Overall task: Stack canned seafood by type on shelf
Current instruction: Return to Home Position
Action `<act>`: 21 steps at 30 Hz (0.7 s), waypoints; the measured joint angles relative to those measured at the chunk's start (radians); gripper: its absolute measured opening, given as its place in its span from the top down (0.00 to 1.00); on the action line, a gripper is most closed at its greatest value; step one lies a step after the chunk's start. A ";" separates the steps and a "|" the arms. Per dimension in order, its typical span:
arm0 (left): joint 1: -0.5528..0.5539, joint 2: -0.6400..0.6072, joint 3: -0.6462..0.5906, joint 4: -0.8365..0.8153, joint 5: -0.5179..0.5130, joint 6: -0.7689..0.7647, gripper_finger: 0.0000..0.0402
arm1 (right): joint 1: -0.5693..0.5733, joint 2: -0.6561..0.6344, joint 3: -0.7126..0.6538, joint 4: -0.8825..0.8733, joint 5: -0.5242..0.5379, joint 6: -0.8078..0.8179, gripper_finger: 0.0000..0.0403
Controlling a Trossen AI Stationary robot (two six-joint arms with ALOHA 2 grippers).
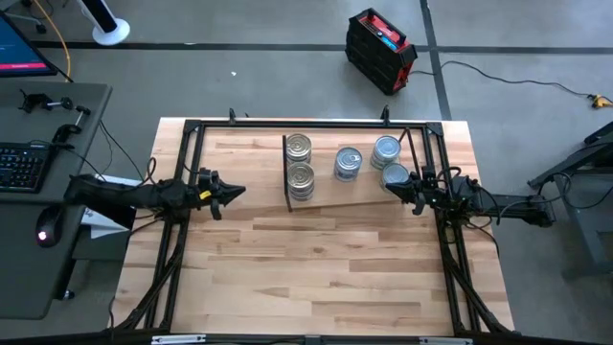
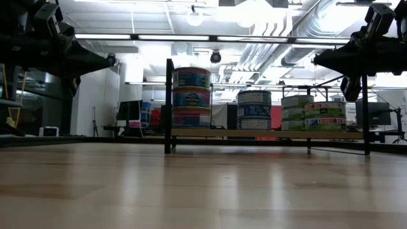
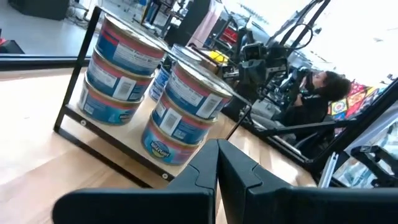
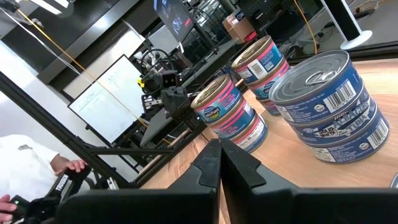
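The shelf (image 1: 330, 195), a light-wood board with black uprights (image 2: 169, 105), stands on the far half of the table. The canned seafood stands on it in stacks. Two gold-lidded stacks (image 1: 299, 147) (image 1: 301, 180) are at its left end. Stacks with silver-blue lids (image 1: 348, 163) (image 1: 386, 150) (image 1: 395, 176) fill the middle and right. My left gripper (image 1: 239, 191) (image 3: 217, 155) is shut and level, left of the shelf. My right gripper (image 1: 391, 186) (image 4: 219, 152) is shut and level at the shelf's right end, higher than the tins (image 2: 324, 116) there.
The table's black frame (image 1: 192, 126) runs along its far edge and sides. A desk with a keyboard (image 1: 21, 163) and mouse stands to the left. A black and red case (image 1: 380, 50) lies on the floor beyond the table. A person (image 3: 323, 87) sits in the room beyond.
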 joint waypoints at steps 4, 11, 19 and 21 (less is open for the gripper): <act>0.000 -0.071 0.000 -0.091 0.002 0.001 1.00 | 0.000 0.000 0.000 0.000 0.000 0.000 1.00; 0.000 -0.160 0.000 -0.091 0.002 0.001 1.00 | 0.000 0.000 0.000 0.000 0.000 0.000 1.00; 0.002 -0.210 0.000 -0.088 0.001 0.001 1.00 | 0.000 0.000 0.000 0.000 0.000 0.000 1.00; 0.002 -0.210 0.000 -0.089 0.000 0.001 1.00 | 0.000 0.000 0.000 0.000 0.000 0.000 1.00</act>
